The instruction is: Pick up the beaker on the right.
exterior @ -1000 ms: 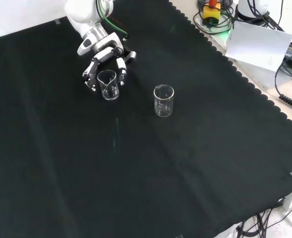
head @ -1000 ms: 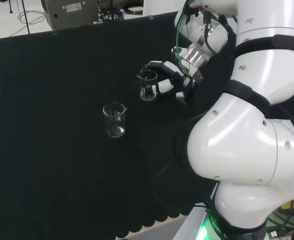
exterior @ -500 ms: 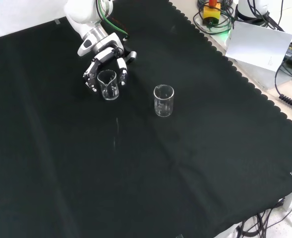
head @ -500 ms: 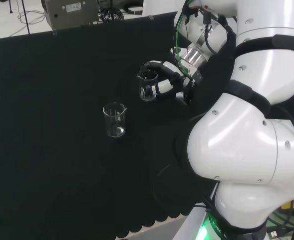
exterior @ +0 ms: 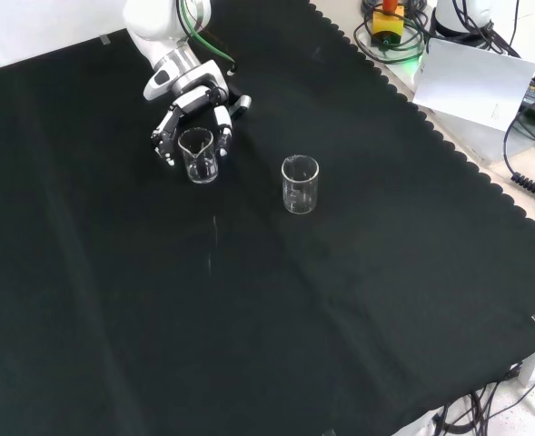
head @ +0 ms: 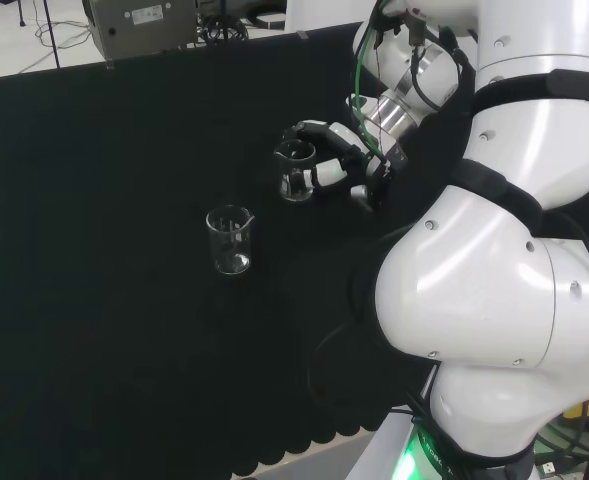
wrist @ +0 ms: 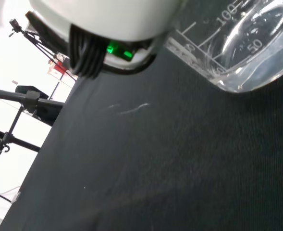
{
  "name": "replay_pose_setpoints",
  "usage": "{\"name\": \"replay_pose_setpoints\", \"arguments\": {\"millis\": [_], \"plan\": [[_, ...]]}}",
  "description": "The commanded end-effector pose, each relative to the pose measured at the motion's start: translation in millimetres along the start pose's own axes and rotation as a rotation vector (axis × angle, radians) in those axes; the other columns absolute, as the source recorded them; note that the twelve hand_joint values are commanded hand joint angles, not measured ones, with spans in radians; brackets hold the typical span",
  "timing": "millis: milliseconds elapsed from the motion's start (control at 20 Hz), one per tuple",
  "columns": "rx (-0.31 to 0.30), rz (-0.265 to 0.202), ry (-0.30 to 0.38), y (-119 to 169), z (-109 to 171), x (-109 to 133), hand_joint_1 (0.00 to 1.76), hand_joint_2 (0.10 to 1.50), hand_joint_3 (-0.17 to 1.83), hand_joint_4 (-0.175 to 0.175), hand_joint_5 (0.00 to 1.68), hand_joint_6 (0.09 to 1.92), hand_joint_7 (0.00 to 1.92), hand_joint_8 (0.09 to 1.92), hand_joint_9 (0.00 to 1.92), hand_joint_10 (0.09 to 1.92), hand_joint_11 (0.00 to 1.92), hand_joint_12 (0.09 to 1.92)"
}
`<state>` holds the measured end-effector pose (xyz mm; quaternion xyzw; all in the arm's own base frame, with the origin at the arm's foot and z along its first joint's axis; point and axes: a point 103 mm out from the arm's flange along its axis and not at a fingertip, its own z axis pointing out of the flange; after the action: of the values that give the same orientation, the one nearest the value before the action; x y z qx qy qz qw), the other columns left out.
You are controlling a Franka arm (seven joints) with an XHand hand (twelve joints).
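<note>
Two clear glass beakers stand on the black cloth. In the head view the right beaker [head: 295,172] sits inside my hand [head: 336,160], whose fingers curl round it from above and below. The front view has this beaker [exterior: 199,156] between the hand's [exterior: 194,102] fingers, its base on the cloth. Up close in the wrist view, the beaker's [wrist: 242,53] marked wall and base rest on the cloth beside a blurred white part of the hand [wrist: 107,19]. The other beaker [head: 230,240] [exterior: 300,184] stands alone, apart from the hand.
The arm's white links [head: 494,280] take up the head view's right. A grey box [head: 139,25] stands beyond the cloth's far edge. In the front view, a white sheet [exterior: 471,82] and cables lie past the cloth's scalloped edge [exterior: 449,145].
The wrist has shifted very slightly; the hand stays curled round the right beaker, which has not visibly moved. The other beaker is unmoved.
</note>
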<state>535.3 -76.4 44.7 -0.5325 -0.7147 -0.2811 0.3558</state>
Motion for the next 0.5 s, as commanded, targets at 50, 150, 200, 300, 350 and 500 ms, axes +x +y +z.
{"name": "replay_pose_setpoints", "arguments": {"millis": [50,150,200,300,350,500], "plan": [[-0.014,0.012,-0.001,0.1,0.0,0.2,1.02,0.50,0.71,-0.069,0.55,0.85,0.57,0.80,0.72,0.64,0.30,1.35],[-0.016,0.018,-0.005,0.2,0.1,0.1,1.01,0.51,0.71,-0.070,0.58,0.85,0.58,0.79,0.73,0.63,0.31,1.35],[-0.012,0.022,-0.008,0.2,0.2,0.1,1.01,0.51,0.71,-0.071,0.58,0.86,0.59,0.79,0.74,0.63,0.31,1.35],[-0.013,0.031,-0.009,0.4,0.2,0.1,1.00,0.51,0.71,-0.072,0.59,0.86,0.59,0.79,0.74,0.63,0.32,1.35],[-0.015,0.032,-0.013,0.4,0.2,0.0,1.00,0.51,0.71,-0.072,0.60,0.86,0.59,0.79,0.74,0.63,0.32,1.35],[-0.007,0.034,-0.009,0.4,0.2,0.0,1.00,0.52,0.69,-0.075,0.57,0.85,0.59,0.78,0.75,0.62,0.33,1.35]]}}
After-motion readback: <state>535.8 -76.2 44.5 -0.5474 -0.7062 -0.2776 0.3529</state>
